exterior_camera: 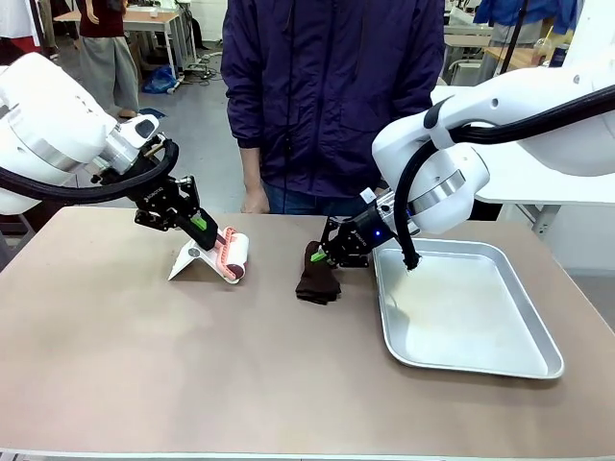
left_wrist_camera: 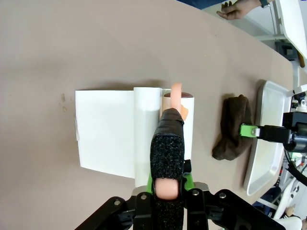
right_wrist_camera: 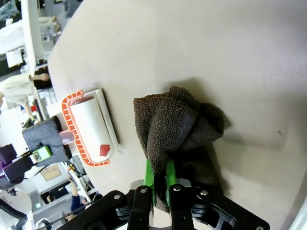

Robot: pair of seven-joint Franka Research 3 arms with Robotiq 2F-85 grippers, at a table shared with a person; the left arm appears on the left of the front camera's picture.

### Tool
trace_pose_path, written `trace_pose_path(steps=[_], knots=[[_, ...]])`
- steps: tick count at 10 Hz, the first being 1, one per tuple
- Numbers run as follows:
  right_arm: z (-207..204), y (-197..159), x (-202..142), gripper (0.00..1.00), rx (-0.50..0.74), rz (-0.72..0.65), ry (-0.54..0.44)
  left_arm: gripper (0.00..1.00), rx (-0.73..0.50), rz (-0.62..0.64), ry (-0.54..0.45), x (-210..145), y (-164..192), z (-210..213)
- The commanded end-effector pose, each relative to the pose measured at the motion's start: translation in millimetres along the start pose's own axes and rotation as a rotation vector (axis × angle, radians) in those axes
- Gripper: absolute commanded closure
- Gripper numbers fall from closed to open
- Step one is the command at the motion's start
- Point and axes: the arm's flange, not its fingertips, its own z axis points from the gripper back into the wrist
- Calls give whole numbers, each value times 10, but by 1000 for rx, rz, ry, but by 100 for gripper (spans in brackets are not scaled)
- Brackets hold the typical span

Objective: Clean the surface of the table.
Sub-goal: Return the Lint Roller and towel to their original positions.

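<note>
My left gripper pinches the handle of a lint roller, its green pads pressed against the padded black grip, as my left wrist view shows; the roller's white drum lies just ahead of my fingertips resting on a bent white stand. My right gripper is clamped on a dark brown cloth, a fold of the terry fabric caught between the green pads while the rest bunches on the tabletop right under and ahead of the fingertips. The taupe tabletop lies under both grippers and stretches wide on every side of them. Just beside my right gripper, on its outer side, sits a shallow silver tray, resting flat on the tabletop. Between my two grippers the roller and the cloth sit near each other but apart. Beyond both grippers, at the far edge, stands a person in a dark jacket.
</note>
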Motion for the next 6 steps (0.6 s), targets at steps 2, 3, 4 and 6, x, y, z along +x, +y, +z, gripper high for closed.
trace_pose_path(steps=[2, 3, 4, 6], knots=[[37, -9, 5, 0, 24, 26, 17, 0, 48, 22, -29, 36, 75, -11], [46, -17, 6, 0, 19, 21, 17, 0, 50, 22, -32, 32, 72, -7], [58, -20, 8, 0, 15, 21, 13, 0, 49, 26, -36, 37, 70, -1], [105, -28, 11, 0, 4, 18, -2, 0, 26, 18, -37, 27, 72, 54]])
